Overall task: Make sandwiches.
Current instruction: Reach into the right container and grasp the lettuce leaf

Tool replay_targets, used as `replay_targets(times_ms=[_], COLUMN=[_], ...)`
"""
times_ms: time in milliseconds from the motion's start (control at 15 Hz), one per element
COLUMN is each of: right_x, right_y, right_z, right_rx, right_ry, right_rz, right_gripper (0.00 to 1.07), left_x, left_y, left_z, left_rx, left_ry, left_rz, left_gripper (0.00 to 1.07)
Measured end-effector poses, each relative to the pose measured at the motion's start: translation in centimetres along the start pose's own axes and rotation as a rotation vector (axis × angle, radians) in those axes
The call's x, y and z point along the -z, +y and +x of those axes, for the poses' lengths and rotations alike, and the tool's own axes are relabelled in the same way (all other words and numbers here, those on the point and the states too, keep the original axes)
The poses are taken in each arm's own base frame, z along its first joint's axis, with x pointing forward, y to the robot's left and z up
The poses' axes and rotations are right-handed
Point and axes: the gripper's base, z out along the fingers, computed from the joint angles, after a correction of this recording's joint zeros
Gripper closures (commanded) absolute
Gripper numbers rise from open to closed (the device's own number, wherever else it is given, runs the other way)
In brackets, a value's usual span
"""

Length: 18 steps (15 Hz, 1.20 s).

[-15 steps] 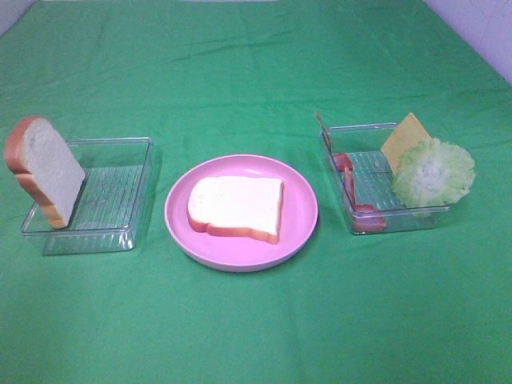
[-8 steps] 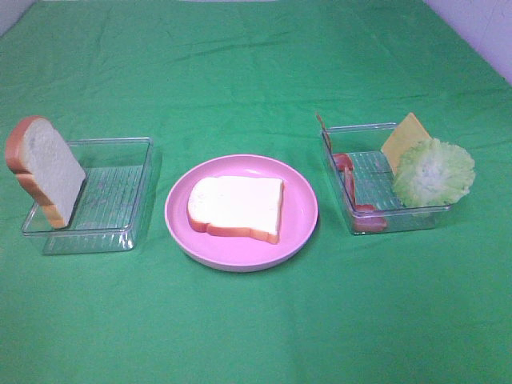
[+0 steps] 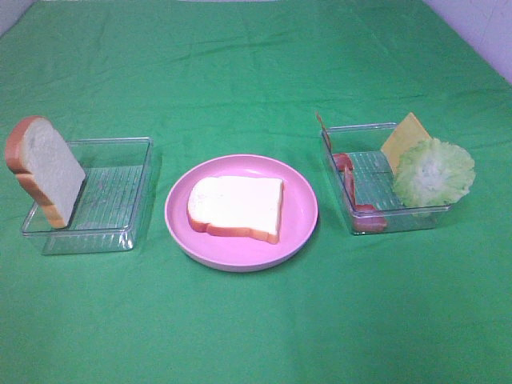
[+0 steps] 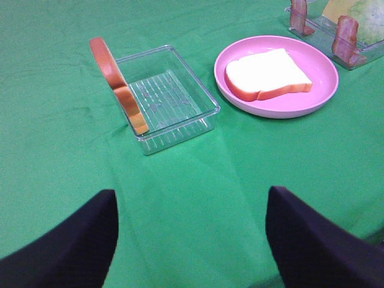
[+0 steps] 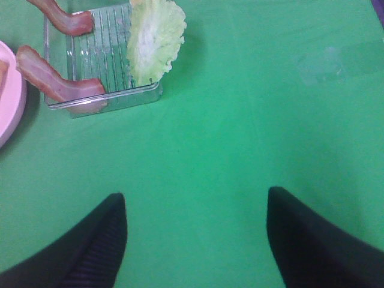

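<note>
Bread slice point(image 3: 237, 205) flat on pink plate point(image 3: 305, 212); left fingers point(image 4: 66, 246), right fingers point(image 5: 78, 246) both wide apart, gripping nothing

Your whole tabletop is covered by a green cloth point(image 3: 256, 64), edge to edge in every view. Take the pink plate point(image 3: 240, 258) as your mark. Behind it the cloth runs back in soft creases and shallow folds, and in front of it the fabric lies smoother. Far behind the plate and to its right in the high view, a pale lilac-white surface point(image 3: 484, 24) cuts the corner; you cannot tell whether it is wall or floor. Far behind it to the left, a small grey wedge point(image 3: 8, 8) shows past the cloth. The light is even and diffuse, so the plate throws only a thin, soft shadow along its near side.
</note>
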Motion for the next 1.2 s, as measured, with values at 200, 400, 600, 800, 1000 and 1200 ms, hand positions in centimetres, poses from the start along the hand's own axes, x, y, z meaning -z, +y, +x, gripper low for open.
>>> replay_targets(times_ms=[200, 400, 600, 800, 1000, 1200], right_x=[-4.5, -7.9, -11.2, -14.1, -17.2, -20.3], right_y=[0.6, 1.1, 1.8, 2.5, 2.9, 2.9], right_z=[-6.2, -9.0, -12.4, -14.9, -16.8, -18.2], right_rx=[-0.005, -0.021, -0.001, 0.029, 0.033, 0.025], right_ry=[0.203, 0.301, 0.373, 0.453, 0.518, 0.561], right_rz=[0.014, -0.007, -0.042, -0.098, -0.132, -0.147], right_gripper=[0.44, 0.44, 0.44, 0.44, 0.44, 0.44], left_x=[0.0, 0.0, 0.0, 0.0, 0.0, 0.0], left_y=[0.0, 0.0, 0.0, 0.0, 0.0, 0.0], left_z=[0.0, 0.0, 0.0, 0.0, 0.0, 0.0], left_rx=[-0.007, -0.007, -0.008, -0.008, -0.008, -0.008], left_ry=[0.000, 0.000, 0.000, 0.000, -0.001, -0.001], left_rz=[0.003, 0.003, 0.003, 0.003, 0.002, 0.002], left_gripper=[0.39, 0.39, 0.39, 0.39, 0.39, 0.39])
